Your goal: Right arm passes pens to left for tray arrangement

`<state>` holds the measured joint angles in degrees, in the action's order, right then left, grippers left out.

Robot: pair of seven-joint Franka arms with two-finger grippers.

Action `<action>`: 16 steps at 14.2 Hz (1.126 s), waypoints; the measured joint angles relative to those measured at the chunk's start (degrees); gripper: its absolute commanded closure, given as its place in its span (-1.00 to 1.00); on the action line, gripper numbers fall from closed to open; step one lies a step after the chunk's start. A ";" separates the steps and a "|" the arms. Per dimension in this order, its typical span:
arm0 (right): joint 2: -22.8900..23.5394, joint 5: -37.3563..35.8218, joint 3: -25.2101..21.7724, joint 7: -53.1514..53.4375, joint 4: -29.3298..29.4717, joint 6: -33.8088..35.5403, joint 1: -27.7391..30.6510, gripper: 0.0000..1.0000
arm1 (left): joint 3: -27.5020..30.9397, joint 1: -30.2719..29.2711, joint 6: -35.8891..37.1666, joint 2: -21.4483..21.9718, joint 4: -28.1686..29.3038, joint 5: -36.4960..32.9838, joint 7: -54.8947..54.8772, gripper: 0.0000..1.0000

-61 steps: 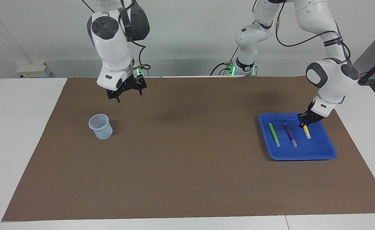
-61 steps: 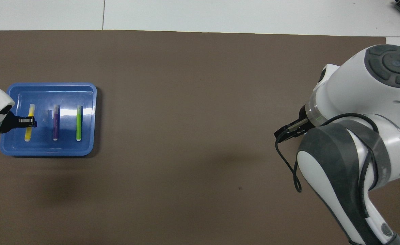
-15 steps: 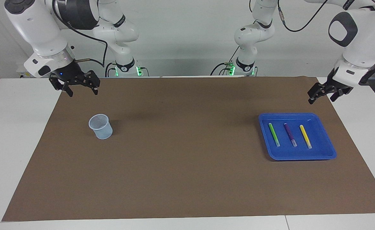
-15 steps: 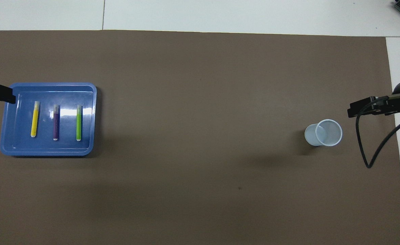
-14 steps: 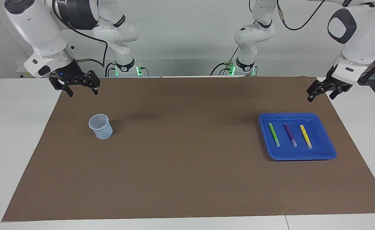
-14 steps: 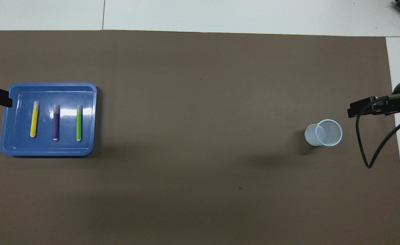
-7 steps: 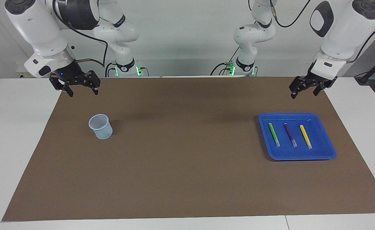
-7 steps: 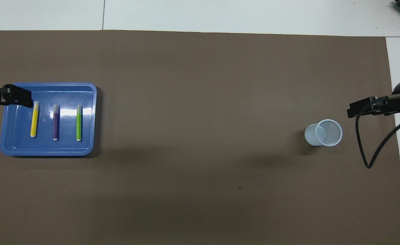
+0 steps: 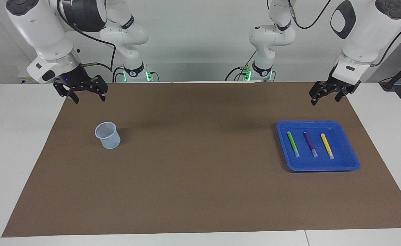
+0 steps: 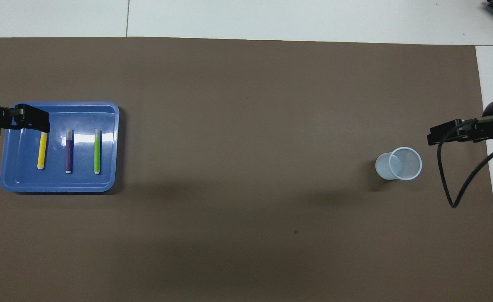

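While both arms hang raised above the table, nothing is held in either one. The blue tray (image 9: 352,163) sits on the brown mat (image 9: 200,177) toward the left arm's end of the table. Three pens lie side by side in it, not touching: a green pen (image 9: 292,144) nearest the table's middle, a purple pen (image 9: 310,144) between, and a yellow pen (image 9: 326,145) nearest the table's end. The left gripper (image 9: 326,96) hangs in the air over the mat near the tray's robot-side edge, its fingers apart and empty. The right gripper (image 9: 87,97), with a small blue light, hangs over the mat's corner at the right arm's end, fingers spread and empty. A pale mesh cup (image 9: 108,135) stands upright on the mat near it.
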<state>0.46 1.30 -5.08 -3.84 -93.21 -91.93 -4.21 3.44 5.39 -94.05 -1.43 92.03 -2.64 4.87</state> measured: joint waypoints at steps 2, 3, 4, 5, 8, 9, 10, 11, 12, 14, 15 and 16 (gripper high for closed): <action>0.00 0.00 0.01 0.00 0.00 0.00 -0.01 -1.00 | 1.05 0.64 0.10 0.00 0.17 0.00 -0.12 -1.00; 0.00 0.00 0.03 0.00 0.00 0.00 -0.04 -1.00 | 1.06 0.74 0.12 -0.02 0.41 0.03 -0.29 -1.00; 0.00 0.00 0.08 0.00 0.00 0.00 -0.08 -1.00 | 1.06 0.84 0.12 -0.09 0.68 0.30 -0.55 -1.00; 0.00 0.00 0.16 0.00 0.00 0.00 -0.12 -1.00 | 1.06 0.86 0.10 -0.26 0.88 0.78 -1.02 -1.00; 0.00 0.00 0.29 0.00 0.00 0.00 -0.14 -1.00 | 0.57 0.38 -0.01 -0.99 1.24 1.49 -2.16 -1.00; 0.00 0.00 0.29 0.00 0.00 0.00 -0.14 -1.00 | -0.55 -0.31 0.02 -1.09 1.23 1.60 -2.30 -1.00; 0.00 0.00 0.29 0.00 0.00 0.00 -0.14 -1.00 | -1.51 -0.72 0.18 -1.20 1.22 1.60 -2.30 -1.00; 0.00 0.00 0.29 0.00 0.00 0.00 -0.14 -1.00 | -1.87 -0.70 0.41 -1.49 1.19 1.61 -2.30 -1.00; 0.00 0.00 0.29 0.00 0.00 0.00 -0.14 -1.00 | -1.80 -0.66 0.72 -1.90 1.01 1.60 -2.28 -1.00; 0.00 0.00 0.33 0.00 0.00 0.00 -0.14 -1.00 | -0.48 -0.73 1.98 -2.77 -0.03 1.60 -2.28 -1.00; 0.00 0.00 0.35 0.00 0.00 0.00 -0.14 -1.00 | -0.15 -1.13 2.73 -3.05 -0.75 1.60 -2.30 -1.00; 0.00 0.00 0.35 0.00 0.00 0.00 -0.14 -1.00 | -0.20 -1.75 3.17 -3.11 -1.48 1.59 -2.30 -1.00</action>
<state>0.46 1.30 -4.73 -3.84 -93.21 -91.93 -4.35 3.25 3.64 -90.88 -4.53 90.55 -1.05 2.57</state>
